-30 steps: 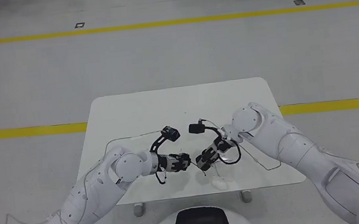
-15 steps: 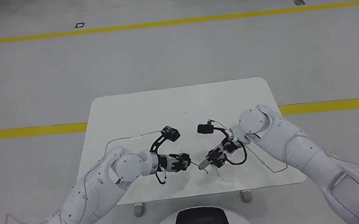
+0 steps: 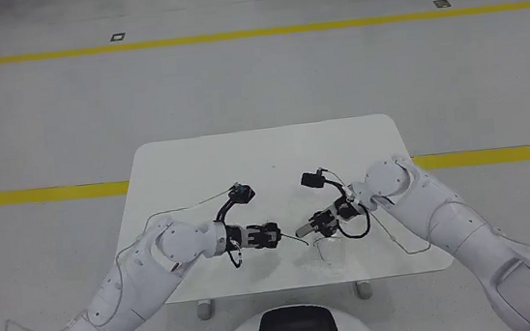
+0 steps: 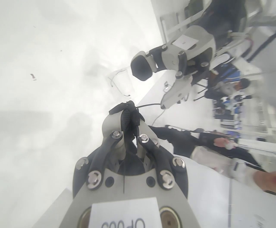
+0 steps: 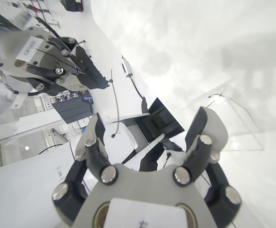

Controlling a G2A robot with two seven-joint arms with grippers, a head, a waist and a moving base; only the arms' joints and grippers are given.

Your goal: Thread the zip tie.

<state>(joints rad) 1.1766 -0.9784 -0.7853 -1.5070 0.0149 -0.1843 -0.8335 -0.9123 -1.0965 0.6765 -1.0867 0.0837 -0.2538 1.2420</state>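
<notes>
A thin black zip tie [image 5: 114, 97] is pinched in my left gripper [image 4: 129, 112], which is shut on it near its head, above the white table [image 3: 245, 158] close to the front edge. The strap sticks out from the fingers [image 4: 148, 105] toward the other arm. My right gripper [image 5: 151, 125] stands open a short way off, facing the left gripper [image 5: 94, 79], with nothing between its fingers. From above, the left gripper [image 3: 272, 234] and right gripper [image 3: 304, 229] point at each other with a small gap, and the tie [image 3: 290, 238] reaches partway across it.
A clear plastic tray [image 3: 328, 247] lies on the table just below the right gripper, near the front edge. Thin cables trail from both wrists over the table [image 3: 168, 213]. The far half of the table is bare.
The right gripper has drawn back to the right, away from the left gripper, widening the gap between them. The left wrist has turned a little while keeping the tie.
</notes>
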